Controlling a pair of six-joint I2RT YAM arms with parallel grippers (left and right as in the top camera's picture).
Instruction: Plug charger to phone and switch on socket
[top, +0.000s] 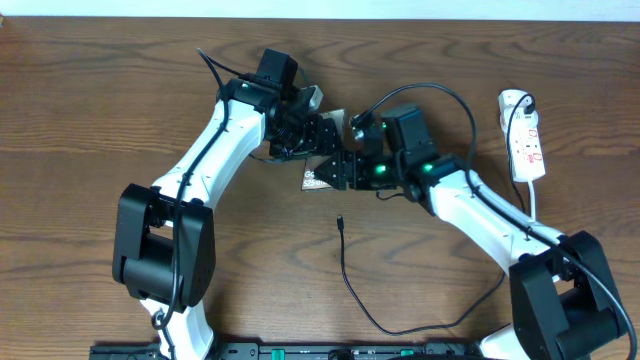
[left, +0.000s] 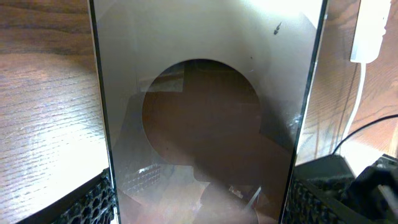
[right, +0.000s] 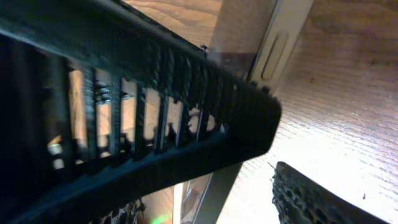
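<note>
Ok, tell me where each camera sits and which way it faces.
Overhead: above the wooden table, facing straight down; the left arm and right arm meet over the flat brownish-screened phone.
Left wrist: behind its black ribbed fingers, facing the phone's screen between them.
Right wrist: behind its black finger, facing the phone's edge and table.
Shared: all see the phone.

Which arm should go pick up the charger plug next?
Right, probably. The left gripper grips the phone, and the charger plug lies nearer the right gripper, whose jaws stand open.

phone (left: 205, 124) between fingers (left: 93, 202), socket (left: 373, 31) beyond
</note>
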